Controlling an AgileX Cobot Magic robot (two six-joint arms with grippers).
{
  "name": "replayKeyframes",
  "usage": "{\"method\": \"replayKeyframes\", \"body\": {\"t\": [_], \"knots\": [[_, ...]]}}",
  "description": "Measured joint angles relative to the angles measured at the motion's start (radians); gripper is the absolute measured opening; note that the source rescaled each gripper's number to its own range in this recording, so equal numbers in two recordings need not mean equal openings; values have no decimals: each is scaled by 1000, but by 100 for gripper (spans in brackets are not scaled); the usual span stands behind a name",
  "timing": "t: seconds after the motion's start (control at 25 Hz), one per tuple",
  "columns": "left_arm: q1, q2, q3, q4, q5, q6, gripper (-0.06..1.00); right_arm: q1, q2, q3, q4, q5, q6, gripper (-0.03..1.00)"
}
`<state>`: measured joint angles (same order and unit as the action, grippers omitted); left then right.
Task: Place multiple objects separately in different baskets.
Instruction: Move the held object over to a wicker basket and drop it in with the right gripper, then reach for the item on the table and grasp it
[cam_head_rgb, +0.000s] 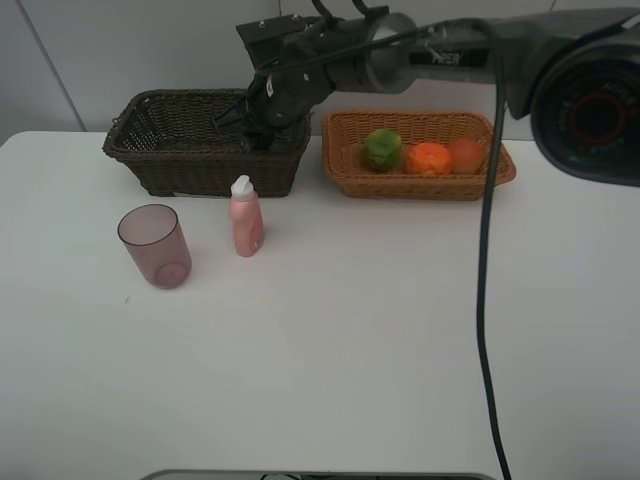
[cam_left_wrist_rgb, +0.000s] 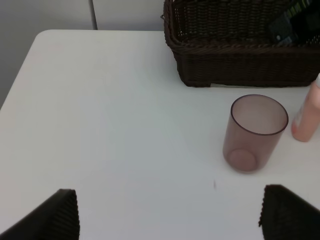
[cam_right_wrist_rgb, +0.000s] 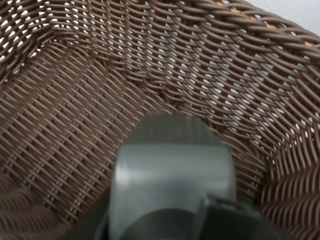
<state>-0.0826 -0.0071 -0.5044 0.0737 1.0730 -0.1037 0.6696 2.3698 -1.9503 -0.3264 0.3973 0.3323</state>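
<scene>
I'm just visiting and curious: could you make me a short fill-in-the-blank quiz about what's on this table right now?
1. The light orange-tan wicker basket holds ___ round fruits.
2. The right gripper reaches into the ___ brown wicker basket.
3. The pink white-capped bottle stands on the white table beside the translucent mauve ___.

Missing words: three; dark; cup

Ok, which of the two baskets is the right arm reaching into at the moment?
The dark brown basket, the deeper one on the left; the right gripper is inside it. The shallower orange-tan basket holds only three fruits.
</scene>
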Motion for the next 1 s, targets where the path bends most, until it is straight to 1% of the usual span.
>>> {"method": "replayKeyframes", "body": {"t": [0.12,0.16,0.2,0.28,0.36,0.4,0.48,0.6,0.68,0.8,0.88,1.0], "knots": [[0,0,0,0,0,0,92,0,5,0,0,0,0,4],[0,0,0,0,0,0,92,0,6,0,1,2,0,8],[0,0,0,0,0,0,92,0,6,0,2,2,0,14],[0,0,0,0,0,0,92,0,4,0,6,-5,0,35],[0,0,0,0,0,0,92,0,4,-2,9,-8,0,49],[0,0,0,0,0,0,92,0,4,-2,9,-7,0,52],[0,0,0,0,0,0,92,0,-2,-2,14,-1,0,56],[0,0,0,0,0,0,92,0,-33,-2,20,13,0,57],[0,0,0,0,0,0,92,0,-63,-2,34,35,0,64],[0,0,0,0,0,0,92,0,-115,-2,46,102,0,76],[0,0,0,0,0,0,92,1,-158,-2,46,167,0,79],[0,0,0,0,0,0,92,2,-217,-2,50,270,0,79]]}}
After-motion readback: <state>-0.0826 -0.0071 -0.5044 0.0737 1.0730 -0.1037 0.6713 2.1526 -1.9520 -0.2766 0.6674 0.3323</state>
